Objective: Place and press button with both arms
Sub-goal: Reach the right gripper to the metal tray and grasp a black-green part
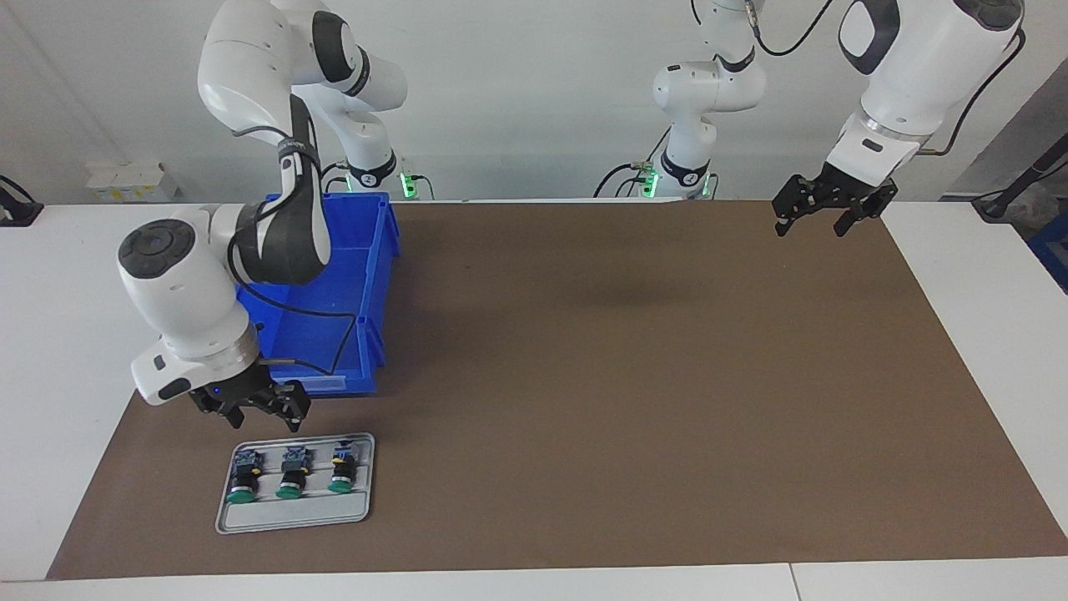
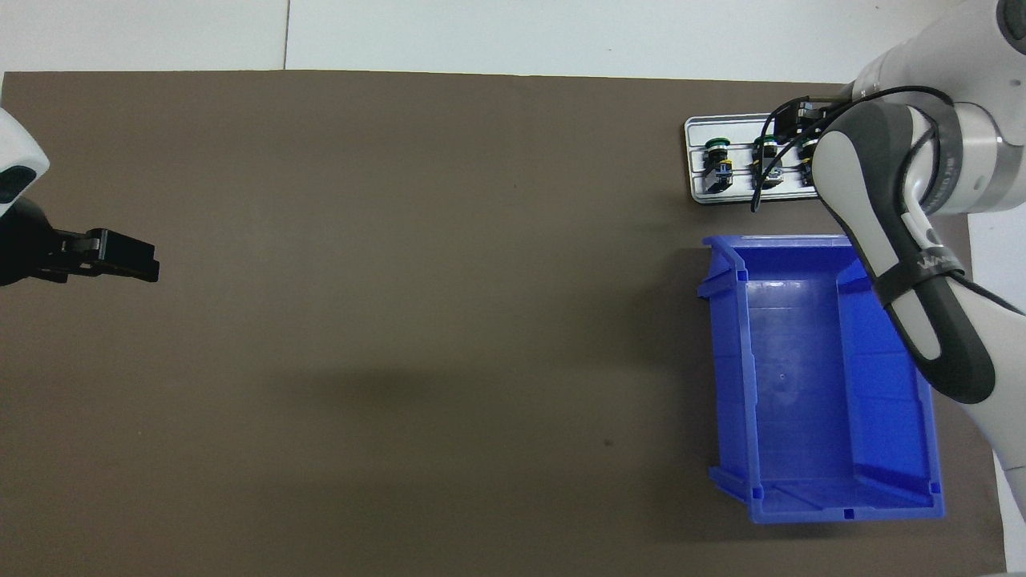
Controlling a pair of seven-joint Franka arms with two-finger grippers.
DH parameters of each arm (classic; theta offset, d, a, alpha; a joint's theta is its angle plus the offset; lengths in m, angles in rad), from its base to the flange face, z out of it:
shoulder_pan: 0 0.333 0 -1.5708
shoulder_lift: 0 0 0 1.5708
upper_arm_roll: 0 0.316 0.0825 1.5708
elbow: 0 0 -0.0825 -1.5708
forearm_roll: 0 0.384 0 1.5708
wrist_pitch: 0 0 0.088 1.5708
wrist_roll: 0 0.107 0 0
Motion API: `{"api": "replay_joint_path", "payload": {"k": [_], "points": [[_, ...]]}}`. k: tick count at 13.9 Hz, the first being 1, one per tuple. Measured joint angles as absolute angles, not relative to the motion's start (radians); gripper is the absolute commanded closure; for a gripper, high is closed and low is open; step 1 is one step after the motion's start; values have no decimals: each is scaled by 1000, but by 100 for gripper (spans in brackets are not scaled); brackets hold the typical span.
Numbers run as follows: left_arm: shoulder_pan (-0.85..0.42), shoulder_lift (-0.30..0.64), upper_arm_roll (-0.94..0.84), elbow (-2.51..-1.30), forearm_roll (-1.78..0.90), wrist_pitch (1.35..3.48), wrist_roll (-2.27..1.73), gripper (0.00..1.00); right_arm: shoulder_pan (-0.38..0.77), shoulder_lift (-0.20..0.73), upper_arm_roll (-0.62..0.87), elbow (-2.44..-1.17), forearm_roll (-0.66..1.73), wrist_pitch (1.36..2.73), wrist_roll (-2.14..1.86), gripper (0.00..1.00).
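Green-capped buttons [image 1: 289, 472] lie in a grey tray [image 1: 294, 516], farther out than the blue bin [image 1: 367, 284]. The right gripper [image 1: 260, 411] hangs open above them, picking not begun; it needs lowering onto one. The left gripper [image 1: 822, 209] waits open.

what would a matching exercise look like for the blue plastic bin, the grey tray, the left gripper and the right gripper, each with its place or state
Things:
1. blue plastic bin
2. grey metal tray
3. left gripper
4. right gripper

Places or states:
A. holds three green-capped buttons
B. waits open over the brown mat's left-arm end
C. empty, nearer the robots than the tray
D. hovers above the tray's nearer edge

Pairs: 1-C, 2-A, 3-B, 4-D
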State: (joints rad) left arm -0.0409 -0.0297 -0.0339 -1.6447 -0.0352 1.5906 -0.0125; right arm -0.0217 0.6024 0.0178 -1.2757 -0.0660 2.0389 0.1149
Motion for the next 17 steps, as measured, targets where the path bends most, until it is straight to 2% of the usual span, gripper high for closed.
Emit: {"api": "replay_joint_path", "payload": {"k": [5, 11, 17], "points": [[-34, -30, -31, -1645, -35, 1591, -13, 0, -35, 707, 17, -1273, -66, 2180, 106, 11], [-31, -30, -27, -1645, -35, 1591, -12, 0, -34, 749, 18, -1275, -64, 2226, 77, 13], [-31, -30, -27, -1645, -35, 1590, -12, 0, -42, 764, 19, -1339, -61, 2322, 54, 22]]}}
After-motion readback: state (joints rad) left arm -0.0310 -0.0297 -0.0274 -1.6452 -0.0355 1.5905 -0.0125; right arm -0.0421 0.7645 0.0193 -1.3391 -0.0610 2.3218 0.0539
